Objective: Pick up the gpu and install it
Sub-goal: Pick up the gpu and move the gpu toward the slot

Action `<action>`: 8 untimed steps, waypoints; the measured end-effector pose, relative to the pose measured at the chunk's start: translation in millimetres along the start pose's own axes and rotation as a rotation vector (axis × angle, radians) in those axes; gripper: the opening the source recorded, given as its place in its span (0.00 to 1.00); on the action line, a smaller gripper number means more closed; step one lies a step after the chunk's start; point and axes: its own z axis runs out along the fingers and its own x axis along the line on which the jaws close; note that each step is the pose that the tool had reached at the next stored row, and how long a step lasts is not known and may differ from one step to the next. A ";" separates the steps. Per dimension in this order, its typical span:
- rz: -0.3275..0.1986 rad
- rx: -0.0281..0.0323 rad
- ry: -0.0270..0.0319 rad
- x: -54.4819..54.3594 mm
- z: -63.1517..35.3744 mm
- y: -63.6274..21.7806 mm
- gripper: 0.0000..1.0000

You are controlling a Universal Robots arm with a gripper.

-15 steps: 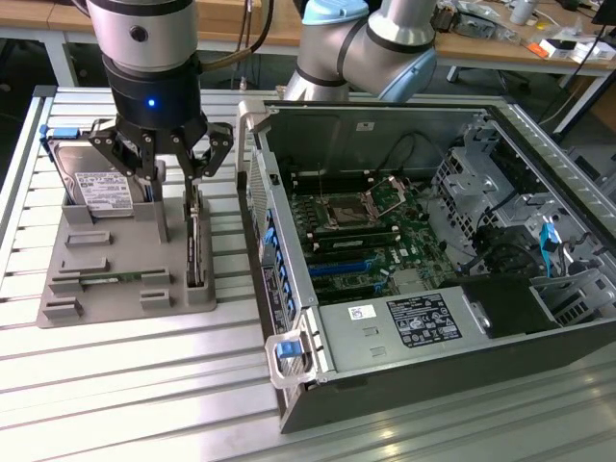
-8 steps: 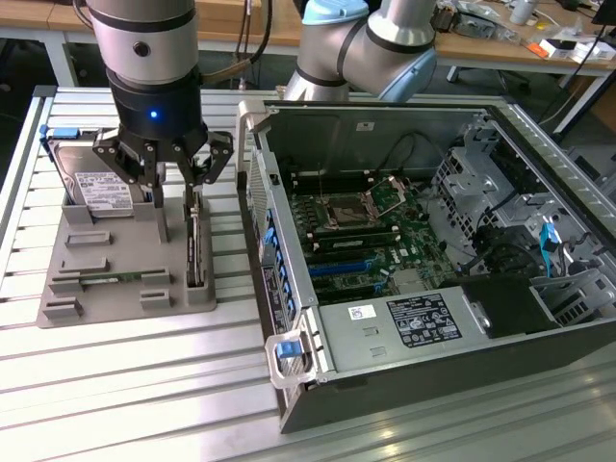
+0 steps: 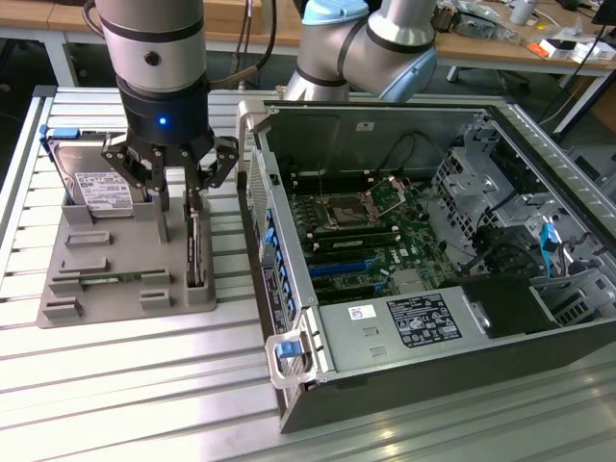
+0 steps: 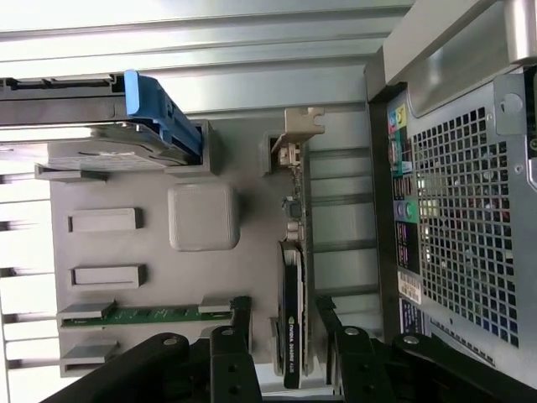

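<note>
The grey holder tray (image 3: 108,252) (image 4: 252,210) lies on the slatted metal table (image 3: 144,385) (image 4: 210,50), and everything here is placed from it. The gpu (image 3: 198,258) (image 4: 292,327) stands on its long edge in a slot along the tray's side that is nearest to the open computer case (image 3: 289,289) (image 4: 470,210). Its beige metal bracket (image 4: 304,128) is at the tray's end where the hard drive (image 3: 101,188) (image 4: 109,151) also sits. The gripper (image 3: 179,217) (image 4: 283,304) hangs over that slot with its fingers (image 4: 242,323) spread apart, one on each face of the card. In the wrist view a narrow gap shows at both sides, so nothing is gripped. Toward the tray's middle a raised square block (image 4: 201,217) stands near the card, with some bare tray floor between. On the other side only a narrow strip of table separates the tray's edge from the case wall. The memory stick (image 3: 111,279) (image 4: 151,315) stands on its long edge in the tray, well apart from the card.
</note>
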 end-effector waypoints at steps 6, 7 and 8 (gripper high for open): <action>0.000 0.0005 -0.0001 -4.1 8.6 -0.4 0.42; 0.000 0.0007 0.0001 -4.2 10.4 -1.6 0.42; 0.000 0.0007 0.0000 -4.2 12.5 -3.0 0.42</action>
